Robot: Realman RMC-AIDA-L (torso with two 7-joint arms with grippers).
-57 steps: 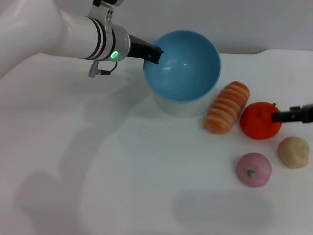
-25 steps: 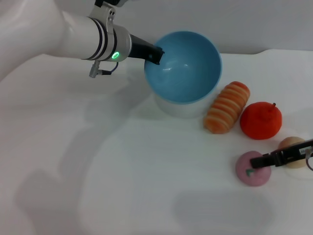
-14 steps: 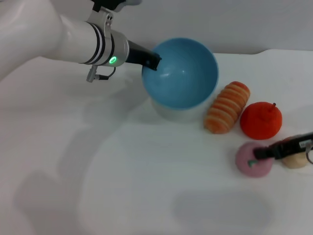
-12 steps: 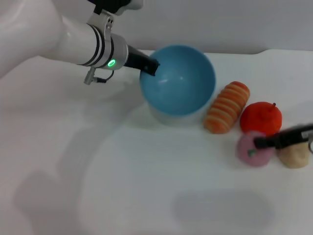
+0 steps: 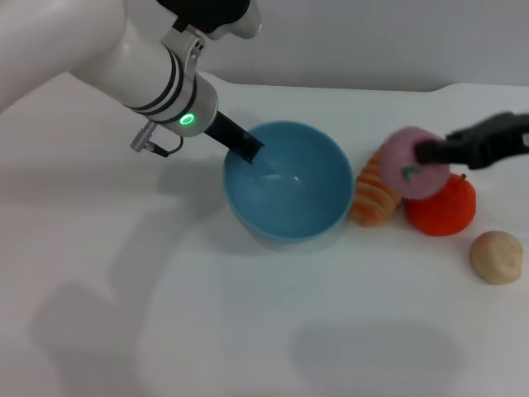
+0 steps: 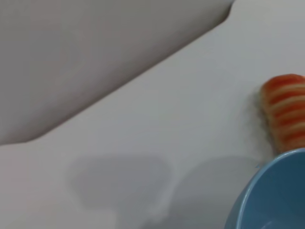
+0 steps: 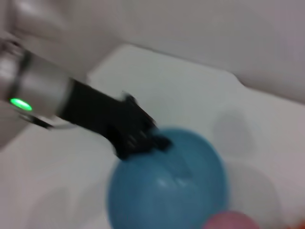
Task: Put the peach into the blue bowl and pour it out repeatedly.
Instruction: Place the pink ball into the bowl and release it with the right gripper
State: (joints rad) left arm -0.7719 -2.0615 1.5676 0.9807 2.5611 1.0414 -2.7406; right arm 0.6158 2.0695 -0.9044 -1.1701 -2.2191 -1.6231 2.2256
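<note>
While the left gripper (image 5: 246,150) pinches the rim of the light blue, round plastic bowl (image 5: 288,194) resting upright on the table, the right gripper (image 5: 430,152) holds the small pink toy peach (image 5: 411,163) aloft, right of the bowl. Premature release drops it onto the striped orange toy (image 5: 369,197).

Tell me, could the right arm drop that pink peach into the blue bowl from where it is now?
Probably yes. The right gripper holds the peach lifted above the striped toy, just beside the blue bowl. The bowl sits open side up, empty, steadied at its far rim by the left gripper. Nothing blocks the way.
</note>
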